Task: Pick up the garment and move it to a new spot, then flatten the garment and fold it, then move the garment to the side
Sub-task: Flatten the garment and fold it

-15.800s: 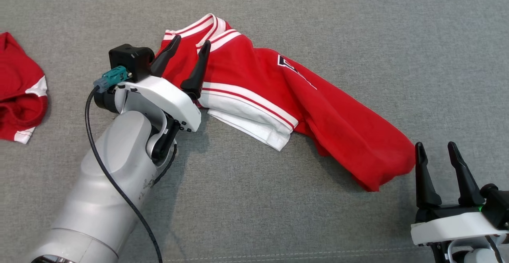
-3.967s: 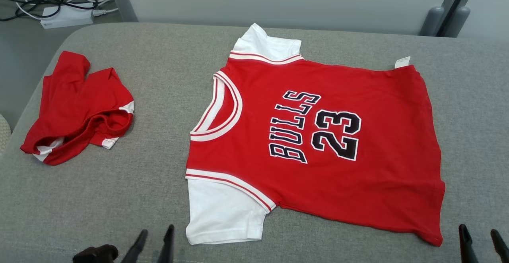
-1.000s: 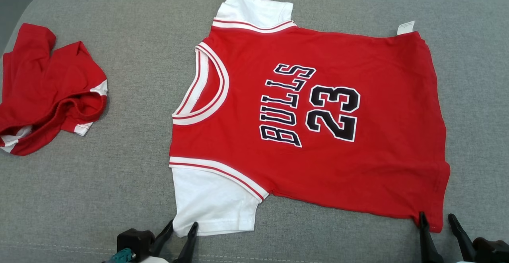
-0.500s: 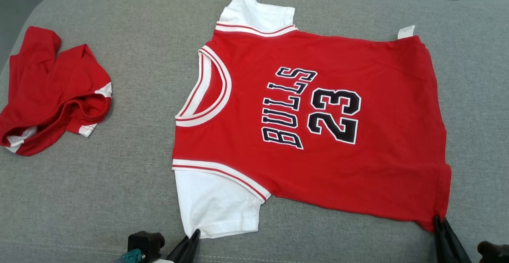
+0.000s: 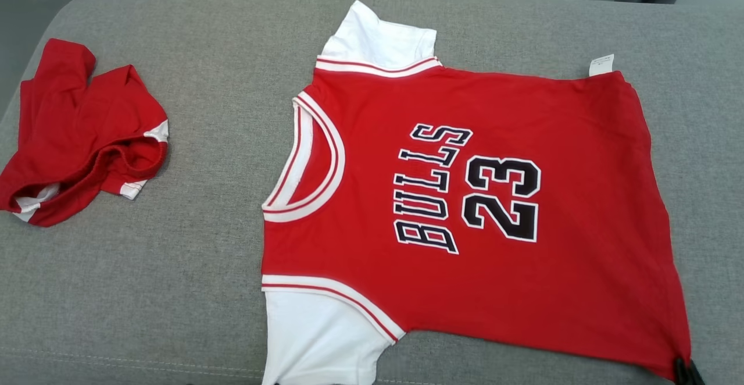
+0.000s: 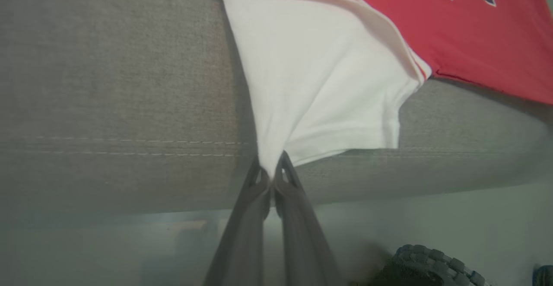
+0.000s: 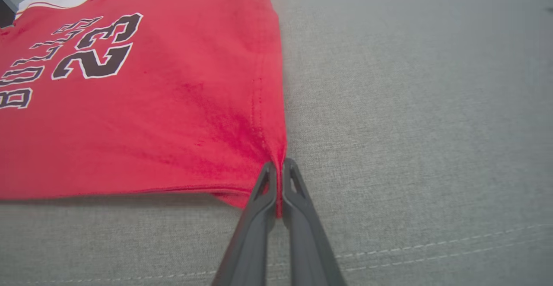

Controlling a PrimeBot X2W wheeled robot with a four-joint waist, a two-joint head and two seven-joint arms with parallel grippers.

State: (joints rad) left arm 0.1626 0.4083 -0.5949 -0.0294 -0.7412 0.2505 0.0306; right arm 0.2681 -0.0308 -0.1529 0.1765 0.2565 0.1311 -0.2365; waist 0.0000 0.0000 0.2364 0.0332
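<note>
Closed since a second ago, left jaws pinch the sleeve (image 6: 319,83) and right jaws the hem corner (image 7: 270,147) of the shirt (image 5: 581,268) at the cushion's (image 5: 174,268) near edge; lift both evenly, cloth taut.

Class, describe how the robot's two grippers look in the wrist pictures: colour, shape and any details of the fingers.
The left gripper and the right gripper look alike. Each has two long, slim fingers, dark grey to black, smooth and matt, broader at the base and tapering to a point. Near each tip there is a small elongated cut-out.
</note>
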